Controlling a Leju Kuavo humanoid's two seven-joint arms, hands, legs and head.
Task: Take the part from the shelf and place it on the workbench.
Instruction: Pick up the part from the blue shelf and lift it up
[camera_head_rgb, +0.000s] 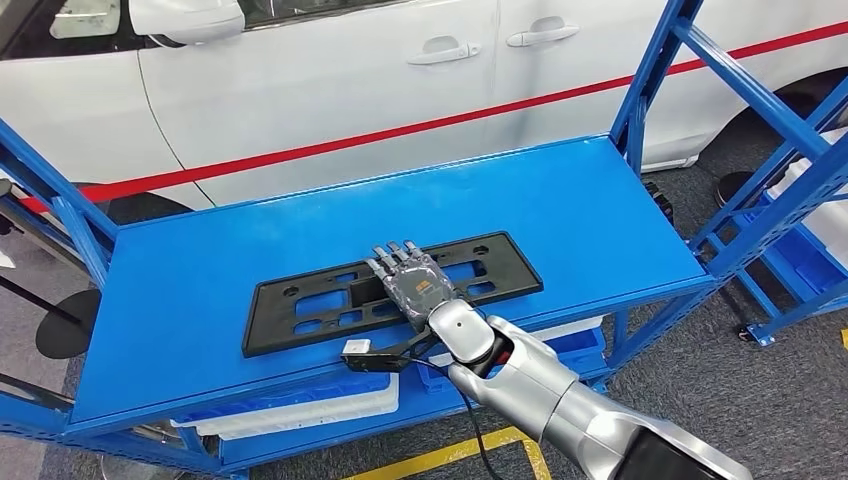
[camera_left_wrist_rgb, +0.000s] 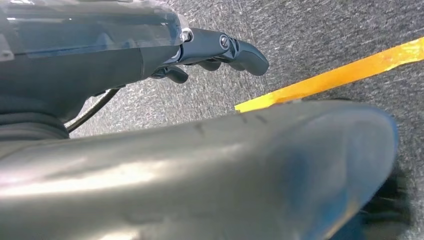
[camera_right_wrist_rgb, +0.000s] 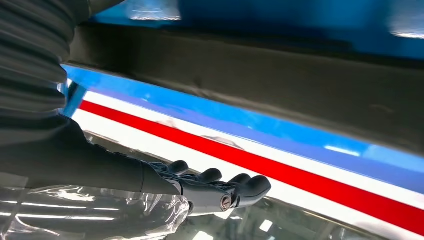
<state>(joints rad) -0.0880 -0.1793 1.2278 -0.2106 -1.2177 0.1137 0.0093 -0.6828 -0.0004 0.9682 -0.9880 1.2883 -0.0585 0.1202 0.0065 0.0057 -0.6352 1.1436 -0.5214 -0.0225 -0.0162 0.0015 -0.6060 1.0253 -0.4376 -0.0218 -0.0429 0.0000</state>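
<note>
A white car (camera_head_rgb: 330, 90) with a red stripe along its doors stands behind everything, and the same stripe runs across the right wrist view. In front of it is a blue shelf (camera_head_rgb: 200, 290) with slanted blue posts at both ends; its flat top level is wide and bare except for one item. White trays (camera_head_rgb: 300, 405) sit on the level below, partly hidden by the front edge. The floor is grey carpet (camera_left_wrist_rgb: 310, 30) with a yellow line (camera_left_wrist_rgb: 345, 75) across it.

The part (camera_head_rgb: 300, 310), a long black plastic plate with cut-out openings, lies flat on the top level of the shelf, nearer the front edge than the back, running left to right with a slight tilt.

The silver right arm reaches in from the lower right. The right robot hand (camera_head_rgb: 412, 280) lies over the middle of the part, back of the hand up, fingers straight and side by side, pointing toward the car. The fingers are stretched out rather than curled; they grip nothing. Whether the palm touches the part cannot be told.

The left robot hand (camera_left_wrist_rgb: 220, 50) hangs above the carpet with its dark fingers stretched out and nothing in them.
</note>
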